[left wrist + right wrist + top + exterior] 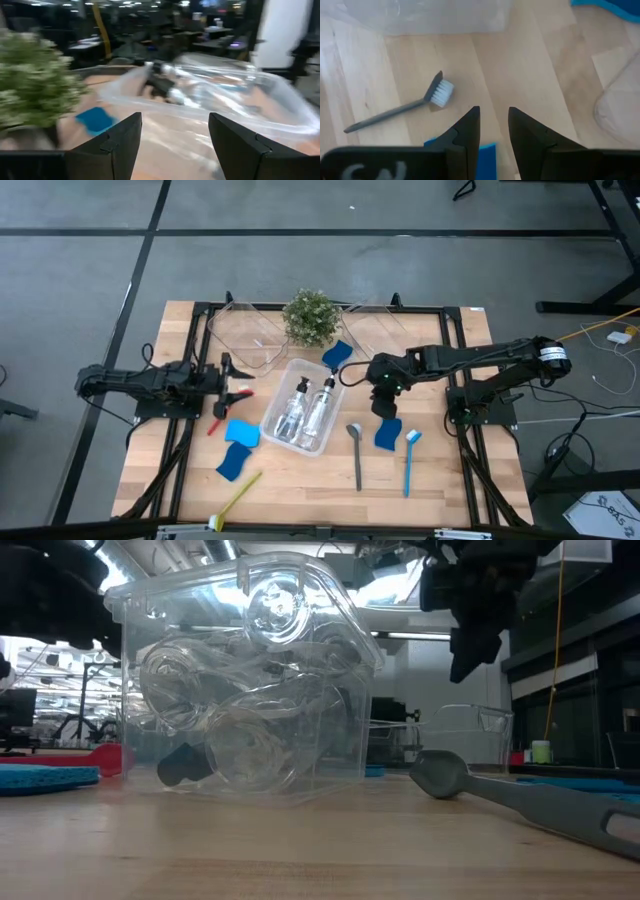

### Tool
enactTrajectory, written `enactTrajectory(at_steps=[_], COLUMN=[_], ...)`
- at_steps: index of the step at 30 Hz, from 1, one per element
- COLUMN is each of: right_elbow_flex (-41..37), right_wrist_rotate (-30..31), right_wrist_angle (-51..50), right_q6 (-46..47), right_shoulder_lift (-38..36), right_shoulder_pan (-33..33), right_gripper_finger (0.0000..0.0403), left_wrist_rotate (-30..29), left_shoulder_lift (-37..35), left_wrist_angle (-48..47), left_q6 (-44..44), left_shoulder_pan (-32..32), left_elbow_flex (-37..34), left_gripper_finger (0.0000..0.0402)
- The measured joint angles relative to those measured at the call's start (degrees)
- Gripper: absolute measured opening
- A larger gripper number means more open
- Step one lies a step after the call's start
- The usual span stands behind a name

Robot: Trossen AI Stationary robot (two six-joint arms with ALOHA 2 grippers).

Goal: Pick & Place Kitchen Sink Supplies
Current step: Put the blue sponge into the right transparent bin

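A clear bin (300, 418) in the table's middle holds two clear pump bottles (305, 408) lying down. Blue sponges lie left of it (241, 432), behind it (337, 356) and to its right (388, 434). A red brush (226, 412), a grey brush (356, 452), a blue brush (410, 462) and a yellow-green brush (236, 498) lie flat on the wood. My left gripper (172, 140) is level and open at the table's left, pointing at the bin. My right gripper (494, 117) slants down above the table, right of the bin, narrowly open with nothing between its fingers.
A small potted plant (308, 317) stands at the far middle, between two empty clear bins (245, 330) (375, 320). Bare wood shows between the middle bin and the grey brush (437, 95), below my right gripper.
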Motion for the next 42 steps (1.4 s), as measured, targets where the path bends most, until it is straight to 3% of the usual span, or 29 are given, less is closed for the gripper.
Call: enactTrajectory(at_steps=[8,12,18,21,25,31,42], right_elbow_flex=[0.00,0.00,0.00,0.00,0.00,0.00,0.00], right_wrist_rotate=[0.00,0.31,8.82,11.01,8.90,8.04,13.55], right_wrist_angle=[-0.02,-0.05,-1.33,-3.18,-4.49,-4.26,-4.34], right_q6=[0.22,5.05,13.18,18.62,29.49,33.80,26.48], right_shoulder_lift=[-0.02,-0.02,-0.02,-0.02,0.38,1.31,1.46], right_shoulder_pan=[0.03,1.18,6.29,8.47,11.67,16.94,20.11], right_gripper_finger=[0.0100,0.0100,0.0100,0.0100,0.0100,0.0100,0.0100], left_wrist_rotate=[-0.70,-0.73,-0.77,-0.80,-0.78,-0.78,-0.78], left_shoulder_lift=[-1.41,-1.42,-1.31,-1.31,-1.31,-1.31,-1.31], left_wrist_angle=[-0.10,-0.12,-0.16,-0.16,-0.16,-0.14,-0.14], left_q6=[2.02,3.63,4.43,4.09,4.03,4.00,3.98], left_shoulder_pan=[9.37,13.76,18.39,19.41,19.60,19.59,19.58], left_elbow_flex=[0.04,0.04,0.07,0.09,0.09,0.09,0.11], left_gripper_finger=[0.0226,0.0226,0.0226,0.0226,0.0226,0.0226,0.0226])
